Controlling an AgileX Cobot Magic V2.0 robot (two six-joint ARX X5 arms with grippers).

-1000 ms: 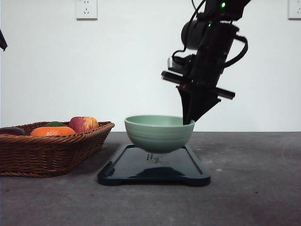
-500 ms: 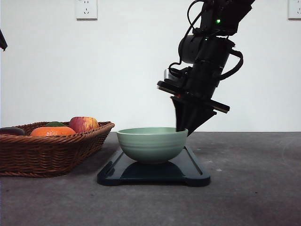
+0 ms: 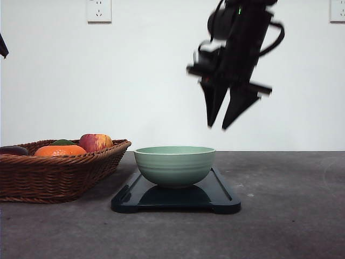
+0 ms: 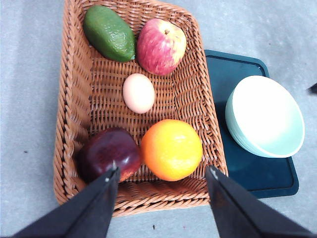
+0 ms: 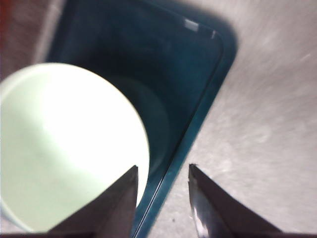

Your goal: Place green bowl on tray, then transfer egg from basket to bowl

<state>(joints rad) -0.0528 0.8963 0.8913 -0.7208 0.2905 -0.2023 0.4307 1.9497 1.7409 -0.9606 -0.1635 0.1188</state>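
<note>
The green bowl (image 3: 174, 165) rests upright on the dark tray (image 3: 223, 200), empty, also seen from above (image 4: 265, 116) (image 5: 64, 144). My right gripper (image 3: 218, 127) hangs open above the bowl's right rim, clear of it, its fingers (image 5: 116, 206) empty. The egg (image 4: 138, 92) lies in the middle of the wicker basket (image 4: 74, 99) (image 3: 54, 172). My left gripper (image 4: 161, 173) hovers open over the basket's near end, above the orange and the dark fruit, holding nothing.
The basket also holds an avocado (image 4: 109, 32), a red apple (image 4: 161, 45) (image 3: 95, 142), an orange (image 4: 171, 149) (image 3: 60, 150) and a dark red fruit (image 4: 108, 152). The tray (image 4: 237, 64) sits right beside the basket. Grey tabletop (image 3: 291, 216) lies open to the right.
The bowl came down onto the tray. The right gripper then let go of its rim, opened and rose above it.
</note>
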